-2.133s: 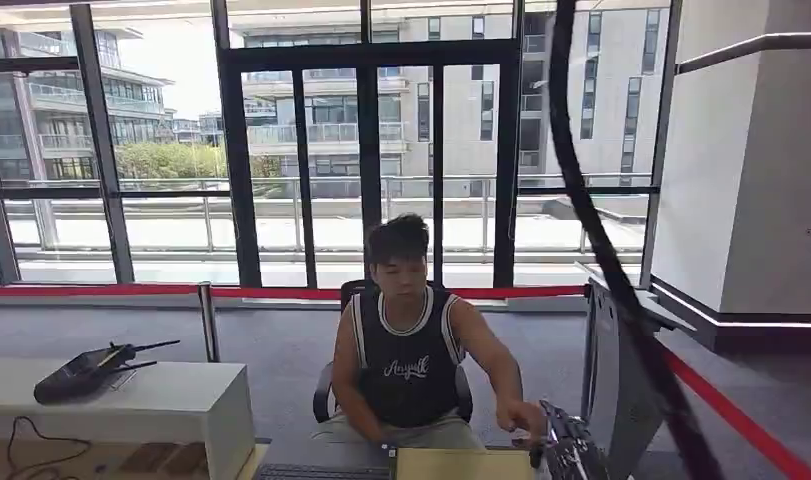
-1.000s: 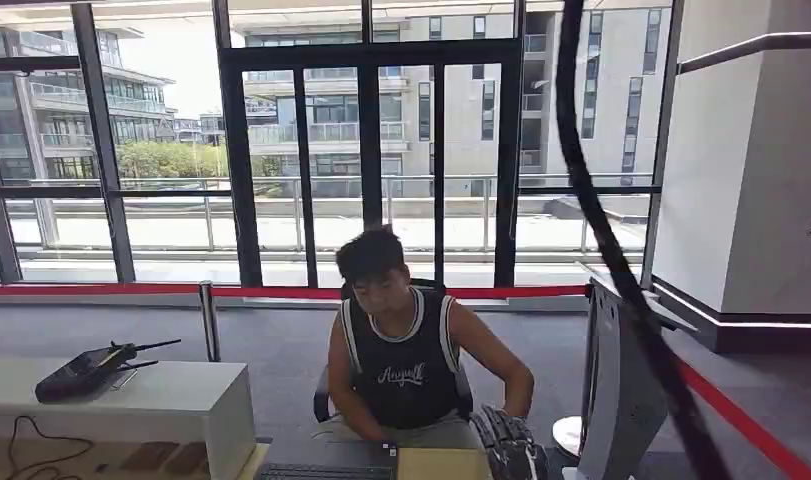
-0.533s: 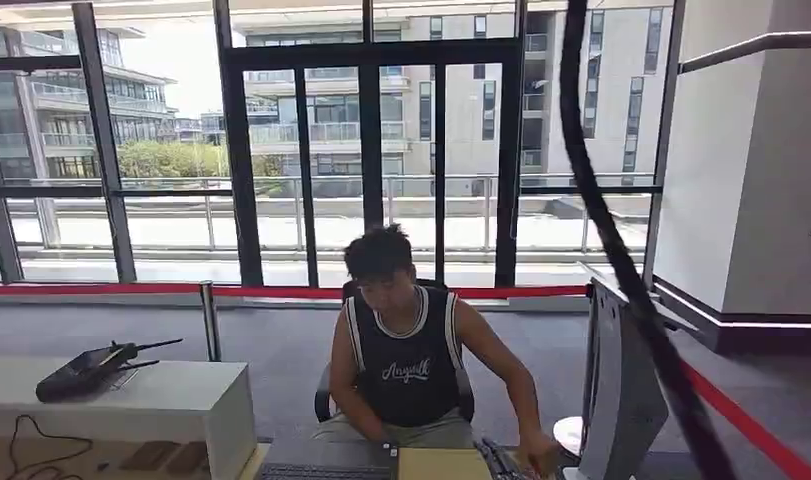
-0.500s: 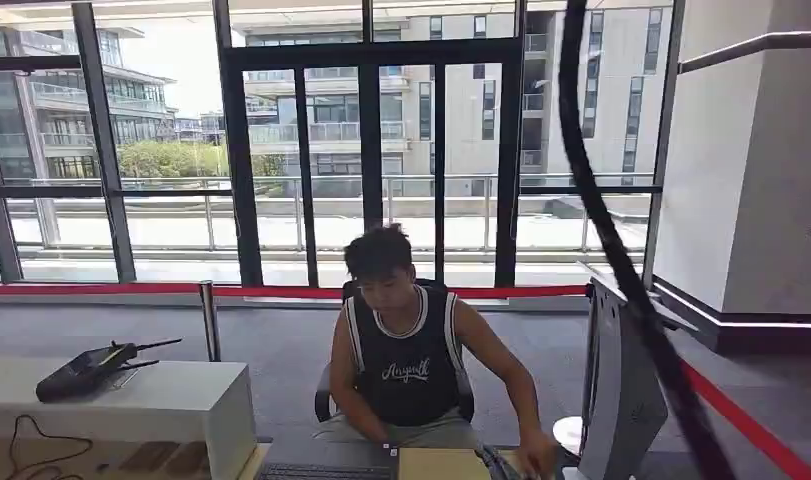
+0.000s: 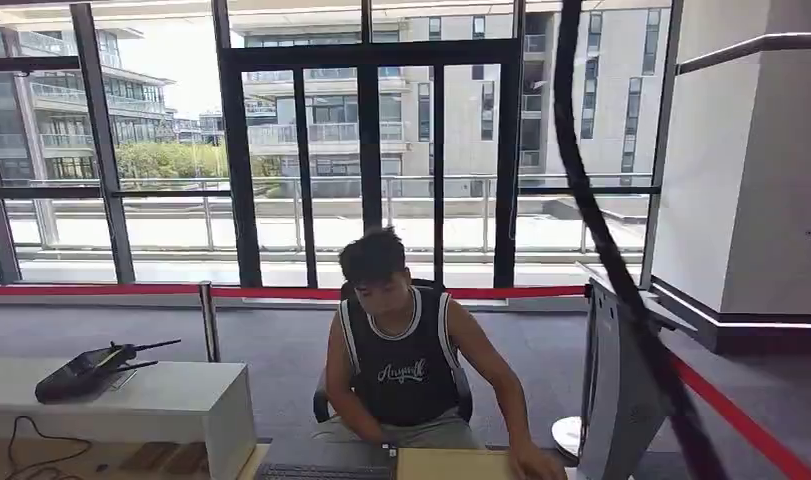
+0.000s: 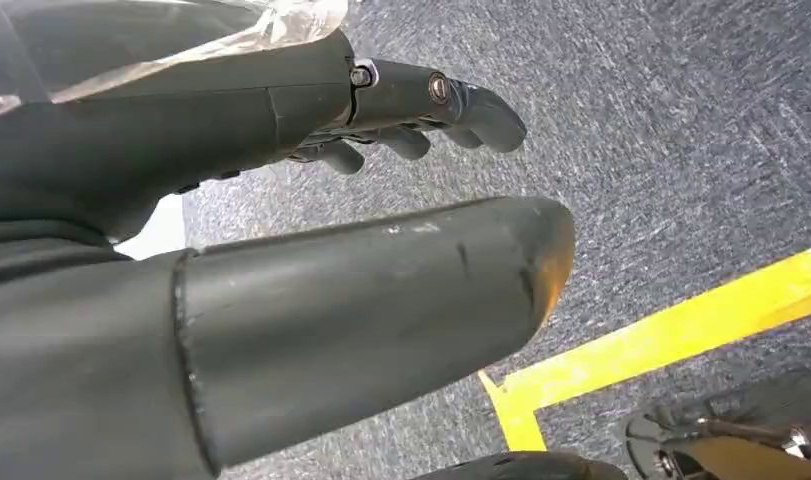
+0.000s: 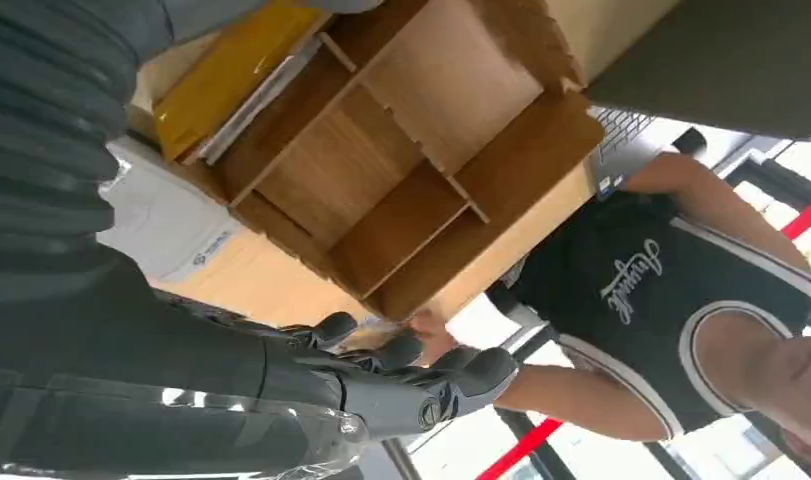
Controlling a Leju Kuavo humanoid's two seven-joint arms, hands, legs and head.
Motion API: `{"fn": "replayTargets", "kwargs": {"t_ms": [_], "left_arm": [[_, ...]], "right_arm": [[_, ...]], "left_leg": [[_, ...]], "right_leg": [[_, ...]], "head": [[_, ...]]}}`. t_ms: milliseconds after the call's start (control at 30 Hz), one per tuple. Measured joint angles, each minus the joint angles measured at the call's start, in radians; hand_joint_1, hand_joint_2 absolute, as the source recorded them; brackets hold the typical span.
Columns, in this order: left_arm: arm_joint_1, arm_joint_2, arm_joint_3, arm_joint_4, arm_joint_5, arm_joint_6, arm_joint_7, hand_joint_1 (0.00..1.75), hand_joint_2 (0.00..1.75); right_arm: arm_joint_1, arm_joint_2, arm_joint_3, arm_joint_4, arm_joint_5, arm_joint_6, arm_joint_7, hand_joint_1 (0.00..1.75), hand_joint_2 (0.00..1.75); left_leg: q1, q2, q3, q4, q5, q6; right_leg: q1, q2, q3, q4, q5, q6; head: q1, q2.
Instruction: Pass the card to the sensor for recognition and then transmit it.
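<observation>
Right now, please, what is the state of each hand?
Left hand: open, holds nothing, hangs over the carpet.
Right hand: fingers apart by the person's hand; whether it holds a card cannot be told.

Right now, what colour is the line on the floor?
Yellow; the line on grey carpet shows best in the left wrist view.

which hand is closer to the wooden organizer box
Right. The right hand reaches out just beside the wooden organizer box, while the left hand hangs over grey carpet, away from it.

We see a person (image 5: pixel 401 350) seated behind a wooden organizer (image 7: pixel 411 170), a radio (image 5: pixel 86 370) on a white counter (image 5: pixel 181 405) and a red barrier tape (image 5: pixel 101 290).
</observation>
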Motion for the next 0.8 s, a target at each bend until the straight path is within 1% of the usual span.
{"fn": "replayTargets", "kwargs": {"t_ms": [67,133,200,233,267,300,333,433,533,667,800], "left_arm": [[0.0,0.0,0.0,0.0,-0.002,0.0,0.0,0.0,0.0],[-0.001,0.0,0.0,0.0,-0.005,-0.001,0.004,0.0,0.0],[-0.001,0.0,0.0,0.0,-0.008,-0.002,0.007,0.0,0.0],[-0.001,0.0,0.0,0.0,-0.011,-0.002,0.008,0.0,0.0],[-0.001,0.0,0.0,0.0,-0.011,-0.002,0.009,0.0,0.0],[-0.001,0.0,0.0,0.0,-0.011,-0.002,0.01,0.0,0.0],[-0.001,0.0,0.0,0.0,-0.011,-0.002,0.011,0.0,0.0],[-0.002,0.0,0.0,0.0,-0.011,-0.001,0.019,0.0,0.0],[-0.002,0.0,0.0,0.0,-0.01,0.0,0.025,0.0,0.0],[-0.002,0.0,0.0,0.0,-0.008,0.001,0.024,0.0,0.0],[-0.002,0.0,0.0,0.0,-0.01,0.001,0.018,0.0,0.0]], "right_arm": [[0.013,-0.011,-0.005,-0.012,0.04,-0.022,0.011,0.0,1.75],[0.02,-0.017,-0.006,-0.018,0.137,-0.065,0.05,0.0,1.75],[0.02,-0.021,-0.003,-0.022,0.22,-0.093,0.085,0.0,1.75],[0.02,-0.022,0.0,-0.023,0.302,-0.114,0.138,0.0,1.75],[0.017,-0.024,0.006,-0.021,0.421,-0.136,0.199,0.0,1.75],[0.015,-0.025,0.011,-0.02,0.539,-0.148,0.238,0.0,1.75],[0.014,-0.026,0.013,-0.019,0.62,-0.151,0.254,0.0,1.75],[0.01,-0.023,0.026,-0.01,0.754,-0.15,0.29,0.0,1.75],[0.002,-0.02,0.036,0.002,0.803,-0.134,0.296,0.0,1.75],[0.0,-0.01,0.048,0.021,0.829,-0.098,0.294,0.0,1.75],[0.003,-0.003,0.059,0.035,0.808,-0.07,0.263,0.0,1.75]], "left_leg": [[0.0,0.0,0.0,0.0,0.0,0.0],[0.0,0.0,0.0,0.0,0.0,0.0],[0.0,0.0,0.0,0.0,0.0,0.0],[0.0,0.0,0.0,0.0,0.0,0.0],[0.0,0.0,0.0,0.0,0.0,0.0],[0.0,0.0,0.0,0.0,0.0,0.0],[0.0,0.0,0.0,0.0,0.0,0.0],[0.0,0.0,0.0,0.0,0.0,0.0],[0.0,0.0,0.0,0.0,0.0,0.0],[0.0,0.0,-0.001,0.0,0.0,0.0],[0.0,0.0,0.0,0.0,0.0,0.0]], "right_leg": [[0.0,0.0,0.0,0.0,0.0,0.0],[0.0,0.0,0.0,0.0,0.0,0.0],[0.0,0.0,0.0,0.0,0.0,0.0],[0.0,0.0,0.0,0.0,0.0,0.0],[0.0,0.0,0.0,0.0,0.0,0.0],[0.0,0.0,0.0,0.0,0.0,0.0],[0.0,0.0,0.0,0.0,0.0,0.0],[0.0,0.0,0.0,0.0,0.0,0.0],[0.0,0.0,0.0,0.0,0.0,0.0],[0.0,0.0,0.0,0.0,0.0,0.0],[0.0,0.0,0.0,0.0,0.0,0.0]], "head": [[0.0,0.0],[0.0,0.0],[0.0,0.0],[0.0,0.0],[0.0,0.0],[0.0,0.0],[0.0,0.0],[0.0,0.0],[0.0,0.0],[0.0,0.0],[0.0,0.0]]}}
